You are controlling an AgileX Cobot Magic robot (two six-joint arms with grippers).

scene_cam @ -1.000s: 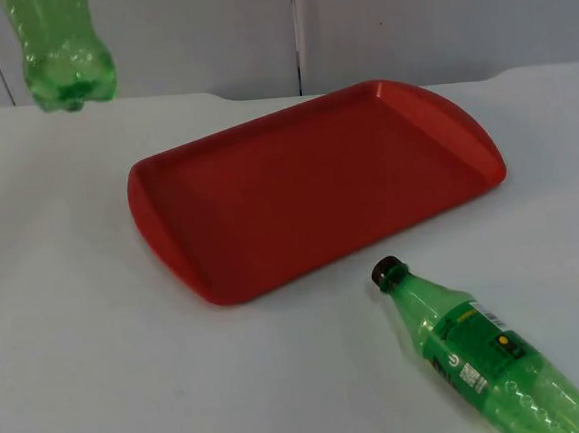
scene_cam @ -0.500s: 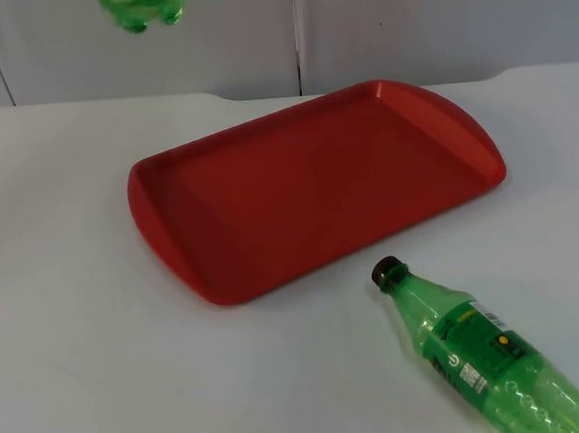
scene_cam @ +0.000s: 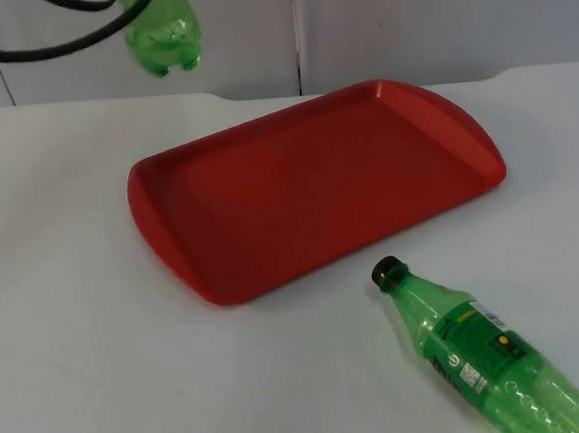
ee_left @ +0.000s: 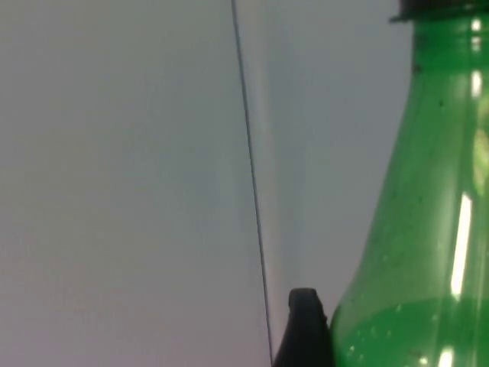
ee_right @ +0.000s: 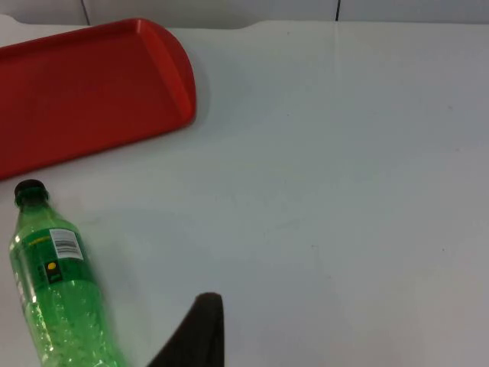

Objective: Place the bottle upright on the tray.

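A green plastic bottle [scene_cam: 162,38] hangs in the air above the table's far left, base down, beyond the tray's far left corner. Its neck and dark cap [ee_left: 443,9] point up in the left wrist view. My left gripper [ee_left: 359,348] is shut on this bottle, one black fingertip [ee_left: 304,327] against its side. The red tray [scene_cam: 157,192] lies bare at the table's middle and also appears in the right wrist view [ee_right: 92,84]. My right gripper [ee_right: 195,336] waits above the table's right side.
A second green bottle [scene_cam: 482,362] with a black cap [scene_cam: 386,271] lies on its side near the front right, cap towards the tray; the right wrist view has it too [ee_right: 57,298]. The grey partition wall [scene_cam: 404,17] stands behind the table.
The held bottle has travelled right along the back of the table, rising first and then dropping a little. The tray and the lying bottle have stayed put.
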